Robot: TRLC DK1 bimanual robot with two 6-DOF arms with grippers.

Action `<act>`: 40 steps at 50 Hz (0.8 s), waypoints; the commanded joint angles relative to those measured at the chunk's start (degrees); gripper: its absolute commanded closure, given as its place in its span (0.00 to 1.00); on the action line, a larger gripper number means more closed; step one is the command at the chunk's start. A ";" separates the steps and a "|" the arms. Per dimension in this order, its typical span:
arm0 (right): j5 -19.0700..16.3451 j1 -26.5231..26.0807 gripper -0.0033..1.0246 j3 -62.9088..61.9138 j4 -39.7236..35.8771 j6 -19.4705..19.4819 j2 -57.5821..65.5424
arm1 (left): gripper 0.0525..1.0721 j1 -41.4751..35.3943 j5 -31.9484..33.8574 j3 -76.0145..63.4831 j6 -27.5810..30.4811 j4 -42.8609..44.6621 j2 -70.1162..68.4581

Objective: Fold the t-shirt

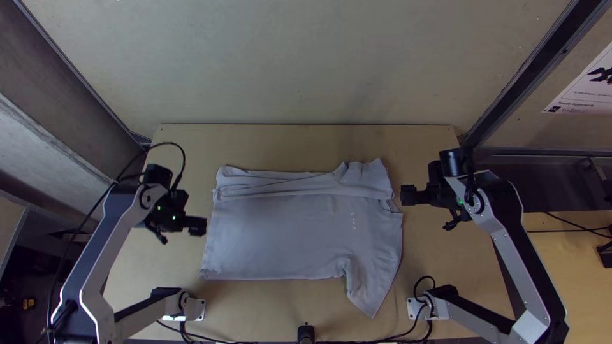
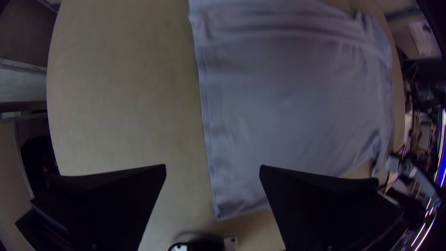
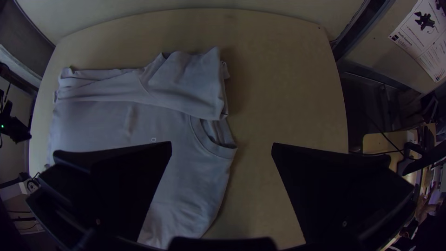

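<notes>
T-shirt point(image 1: 280, 232), pale grey, lies on the wooden counter point(image 1: 255, 302) between my two arms, its hem end toward my left and its collar point(image 3: 222, 144) toward my right. The body is spread fairly flat; along the far side the cloth is folded over in a rumpled strip, and the near sleeve point(image 1: 373, 290) sticks out toward my bases.

My left arm bends outward at the elbow, then its forearm runs up the counter, with the wrist turned down so that the left claw point(image 1: 203, 226) points almost straight down, just beside the hem end. My right arm makes much the same bend, its forearm slanting back inward, and the right claw point(image 1: 404, 195) points mostly down, near the collar end. I have both claws spread wide, with a broad gap between the fingers and nothing held in either.
</notes>
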 commanded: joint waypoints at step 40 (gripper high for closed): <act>-3.57 10.86 0.04 -15.25 -4.02 9.07 -2.71 | 0.05 -13.23 -7.32 -15.91 3.75 -4.92 0.76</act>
